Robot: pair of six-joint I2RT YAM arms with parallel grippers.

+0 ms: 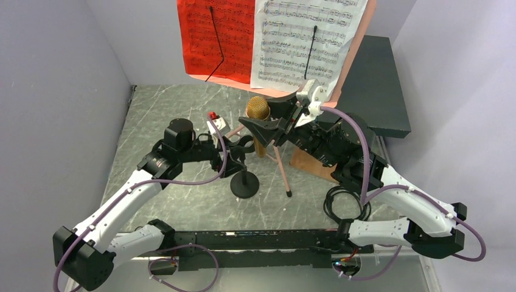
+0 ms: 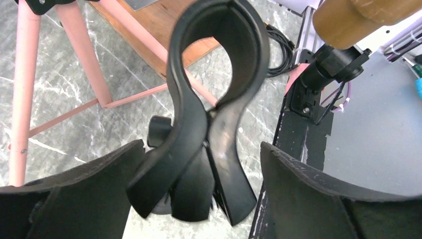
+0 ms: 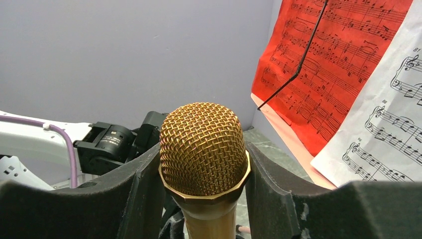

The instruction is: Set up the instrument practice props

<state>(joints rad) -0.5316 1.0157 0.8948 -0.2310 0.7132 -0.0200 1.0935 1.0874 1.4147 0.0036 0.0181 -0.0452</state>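
- Music stand (image 1: 282,169) is standing, carrying the music sheets (image 1: 304,42).
- Right tool (image 3: 204,169) is clenching the gold microphone (image 1: 258,110) beside the mic stand (image 1: 244,185), awaiting seating.
- Left tool (image 2: 201,157) is straddling the clip (image 2: 185,99); grip unclear.

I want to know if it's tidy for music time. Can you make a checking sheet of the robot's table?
Surface: grey marbled table.
Job's things: pink music stand upright, holding red sheet and white sheet; gold microphone held up, not in the clip of the mic stand.
Clutter: dark box on wooden board, back right.
End effectors: right end effector shut on the microphone; left end effector around the clip, grip unclear.
Cables: purple cables along the arms; black cable coil front right.
Surroundings: plain grey walls.
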